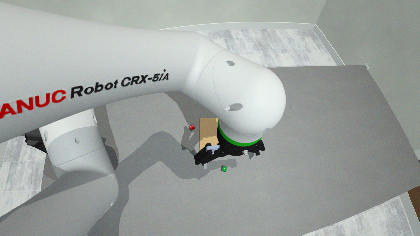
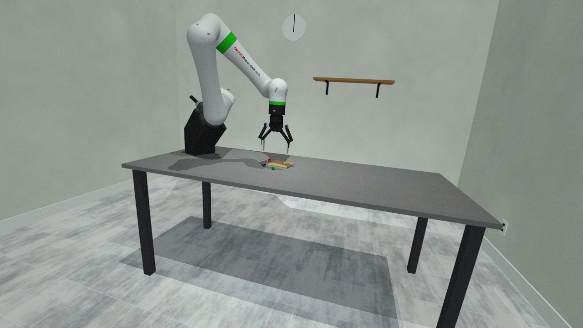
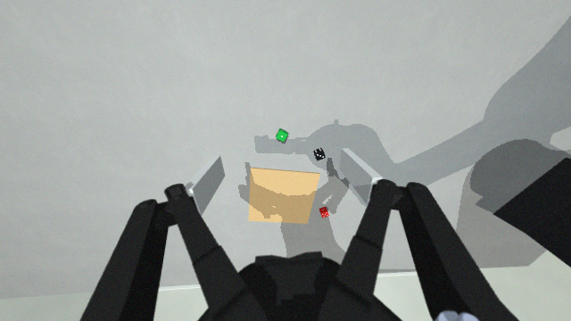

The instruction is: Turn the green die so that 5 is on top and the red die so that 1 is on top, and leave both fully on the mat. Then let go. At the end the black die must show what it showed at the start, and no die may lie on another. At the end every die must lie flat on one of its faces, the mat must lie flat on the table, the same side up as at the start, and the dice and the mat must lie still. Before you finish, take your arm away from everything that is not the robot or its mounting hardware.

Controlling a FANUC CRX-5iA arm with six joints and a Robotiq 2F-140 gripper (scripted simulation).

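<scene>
A small tan mat lies flat on the grey table; it also shows in the top view and the exterior view. The green die lies on the table off the mat, one pip up; it also shows in the top view. The black die lies on the table near a mat corner. The red die lies on the table just beside the mat's edge, and shows in the top view. My gripper hangs high above the mat, wide open and empty; it also shows in the exterior view.
The arm's large elbow hides much of the table in the top view, and the gripper hides the black die. The robot base stands at the table's far corner. A wall shelf hangs well away.
</scene>
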